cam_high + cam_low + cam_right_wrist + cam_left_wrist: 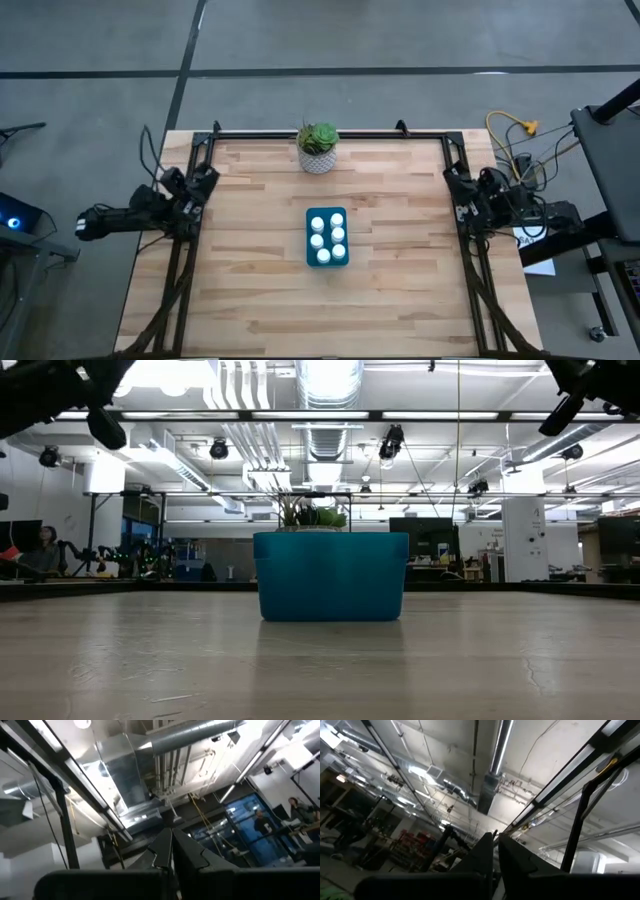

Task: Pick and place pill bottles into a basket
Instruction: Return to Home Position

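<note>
Your high camera looks straight down on the whole table [260,290] from well above. Your low camera sits at tabletop height, looks level across, and is near the basket [330,575]; these two views share the basket and the plant [318,138]. Both wrist cameras face up, toward the ceiling [530,760].

Matt plank-wood table [400,260], smooth basket [330,575]
</note>
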Robot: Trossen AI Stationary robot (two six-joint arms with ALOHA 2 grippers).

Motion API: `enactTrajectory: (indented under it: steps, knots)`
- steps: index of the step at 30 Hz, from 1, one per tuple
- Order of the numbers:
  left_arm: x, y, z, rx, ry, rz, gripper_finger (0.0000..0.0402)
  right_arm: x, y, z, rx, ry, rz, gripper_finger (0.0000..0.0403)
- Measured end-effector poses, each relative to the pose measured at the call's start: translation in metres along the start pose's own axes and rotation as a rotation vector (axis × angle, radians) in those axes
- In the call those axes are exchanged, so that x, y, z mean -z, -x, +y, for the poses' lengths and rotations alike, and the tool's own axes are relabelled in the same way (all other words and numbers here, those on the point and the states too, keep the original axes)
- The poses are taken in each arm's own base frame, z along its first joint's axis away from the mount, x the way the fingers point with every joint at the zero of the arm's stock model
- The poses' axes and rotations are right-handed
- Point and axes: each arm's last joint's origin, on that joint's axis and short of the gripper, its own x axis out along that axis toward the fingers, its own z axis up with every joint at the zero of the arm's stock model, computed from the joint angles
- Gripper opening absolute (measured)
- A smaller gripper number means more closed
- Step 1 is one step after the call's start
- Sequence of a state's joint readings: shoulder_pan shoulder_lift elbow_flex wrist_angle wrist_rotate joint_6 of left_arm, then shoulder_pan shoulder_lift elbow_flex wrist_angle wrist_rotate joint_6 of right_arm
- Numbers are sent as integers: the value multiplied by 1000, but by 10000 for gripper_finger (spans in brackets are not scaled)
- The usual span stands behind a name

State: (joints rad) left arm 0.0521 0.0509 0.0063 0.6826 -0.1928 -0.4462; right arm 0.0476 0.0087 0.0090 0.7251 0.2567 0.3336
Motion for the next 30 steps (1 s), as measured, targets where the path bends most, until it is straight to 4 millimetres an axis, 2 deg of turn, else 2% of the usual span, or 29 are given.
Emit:
enactTrajectory:
  steps: [8, 16, 20, 25, 30]
  knots:
    - [3, 0, 1, -14, -18, 29, 11, 18, 2, -7, 67, 45, 187, 9]
    - [4, 0, 2, -17, -79, 37, 11, 43, 11, -18, 145, 196, 470, 9]
    - [5, 0, 2, -13, -213, 45, 11, 55, 20, -25, 167, 326, 640, 9]
    - [10, -1, 3, 25, -376, 106, 11, 58, 21, -26, 121, 492, 686, 9]
    - [21, 0, 8, 4, -410, 227, 11, 60, 21, -27, 106, 558, 713, 9]
